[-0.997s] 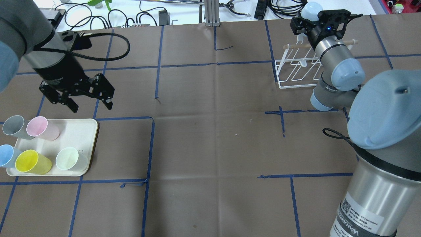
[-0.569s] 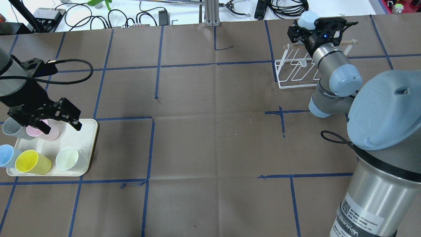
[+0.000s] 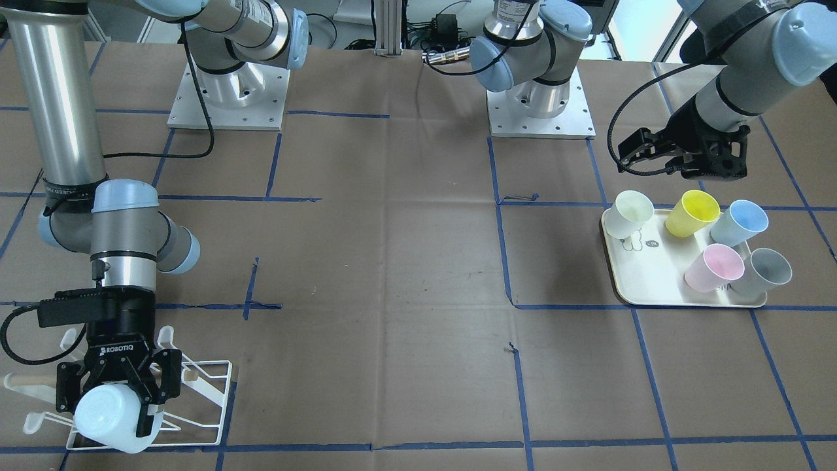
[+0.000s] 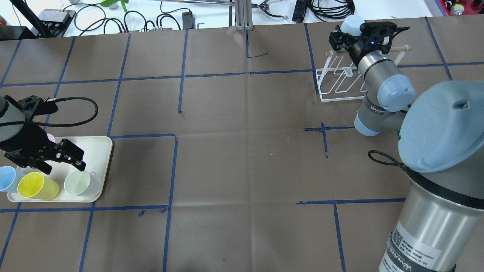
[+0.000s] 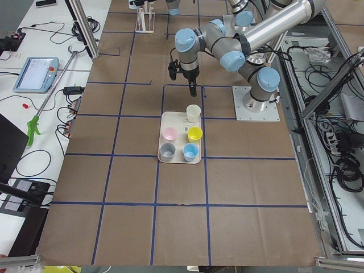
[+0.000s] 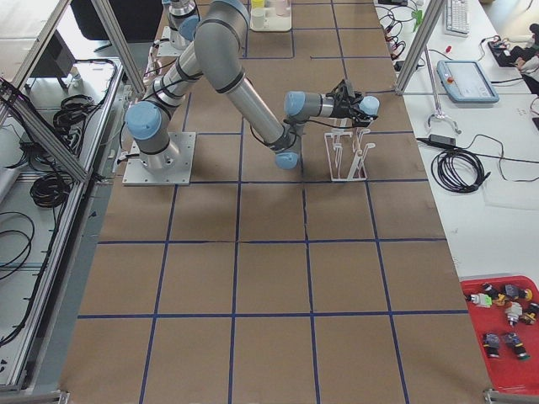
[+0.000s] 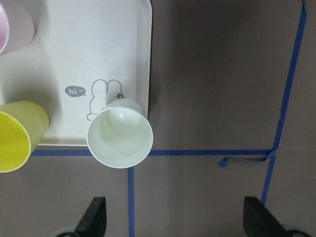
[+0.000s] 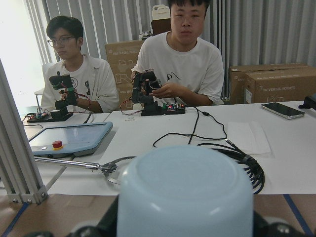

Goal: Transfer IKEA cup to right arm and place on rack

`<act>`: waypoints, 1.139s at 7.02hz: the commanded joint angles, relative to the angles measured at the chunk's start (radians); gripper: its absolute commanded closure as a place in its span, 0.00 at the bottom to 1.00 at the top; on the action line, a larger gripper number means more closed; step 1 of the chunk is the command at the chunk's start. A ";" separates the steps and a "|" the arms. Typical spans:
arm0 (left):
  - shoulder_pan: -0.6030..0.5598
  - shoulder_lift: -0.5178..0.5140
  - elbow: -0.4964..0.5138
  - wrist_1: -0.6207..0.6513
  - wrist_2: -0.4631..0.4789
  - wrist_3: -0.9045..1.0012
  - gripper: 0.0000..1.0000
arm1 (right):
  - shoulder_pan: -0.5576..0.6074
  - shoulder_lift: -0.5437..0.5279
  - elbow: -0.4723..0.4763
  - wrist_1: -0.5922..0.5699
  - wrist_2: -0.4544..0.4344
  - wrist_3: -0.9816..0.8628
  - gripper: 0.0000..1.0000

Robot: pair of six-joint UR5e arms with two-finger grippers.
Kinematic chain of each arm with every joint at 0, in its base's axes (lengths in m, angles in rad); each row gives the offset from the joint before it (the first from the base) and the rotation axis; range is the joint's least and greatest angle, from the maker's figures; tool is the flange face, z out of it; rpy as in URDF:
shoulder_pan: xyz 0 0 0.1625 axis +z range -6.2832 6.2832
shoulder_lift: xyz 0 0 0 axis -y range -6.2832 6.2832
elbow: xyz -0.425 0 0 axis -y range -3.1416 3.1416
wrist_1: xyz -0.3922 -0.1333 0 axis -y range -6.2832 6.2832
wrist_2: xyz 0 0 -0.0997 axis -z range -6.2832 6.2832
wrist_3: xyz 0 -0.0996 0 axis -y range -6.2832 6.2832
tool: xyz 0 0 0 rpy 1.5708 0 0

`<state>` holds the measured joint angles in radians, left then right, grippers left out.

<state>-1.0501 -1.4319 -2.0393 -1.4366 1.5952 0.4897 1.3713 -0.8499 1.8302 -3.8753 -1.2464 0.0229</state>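
**Cup** (image 3: 111,422): pale, clamped in the right fingers (image 3: 165,379) above the rack (image 3: 212,386), at the far right of the surface (image 4: 242,158) from the robot's side. Not seated, so far as we can tell, and its mouth is hidden from us.

**Left fingers** (image 4: 73,154): wide and empty, over the tray (image 4: 104,151), beside the green cup (image 4: 77,182).

**Step, as we judge it:** hanging the cup.
- We would centre the mouth on one free prong.
- We would descend along that prong's line.
- We would part the fingers only once the wire bears the cup.
- We would then back away, clear of the dowel (image 4: 401,48).
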 commanded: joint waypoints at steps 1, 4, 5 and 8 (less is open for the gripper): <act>0.001 -0.007 -0.096 0.121 0.000 0.001 0.02 | 0.000 -0.003 -0.002 0.049 0.001 0.002 0.00; 0.001 -0.064 -0.295 0.454 0.003 0.003 0.02 | 0.000 -0.024 -0.006 0.059 0.001 -0.003 0.00; 0.001 -0.099 -0.308 0.499 0.020 0.003 0.02 | 0.000 -0.053 -0.002 0.106 0.001 -0.006 0.00; 0.001 -0.116 -0.311 0.544 0.037 0.018 0.02 | 0.003 -0.179 0.015 0.294 0.001 -0.026 0.00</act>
<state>-1.0492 -1.5507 -2.3493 -0.9007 1.6284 0.5008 1.3734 -0.9749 1.8380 -3.6692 -1.2456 0.0097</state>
